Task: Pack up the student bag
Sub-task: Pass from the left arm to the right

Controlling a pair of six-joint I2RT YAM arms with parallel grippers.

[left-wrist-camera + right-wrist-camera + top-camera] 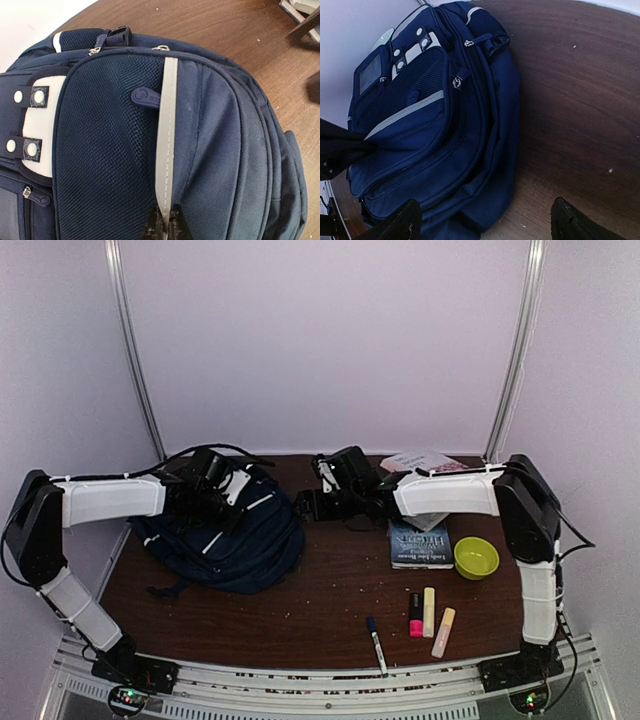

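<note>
Though zipped shut, large navy-blue fabric student bag (pixel 235 540) lies at nine o'clock on brown wooden table (pixel 330 610); left gripper (pixel 165 227) pinches its grey trim stripe (pixel 167 125), likely steadying; right gripper (pixel 485 220) gapes empty near the table's middle.

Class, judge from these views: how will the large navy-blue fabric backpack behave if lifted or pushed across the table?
The navy-blue fabric backpack looks soft and slumped, so it would probably sag when lifted. Lying broad and flat, it should slide or bunch rather than roll.
</note>
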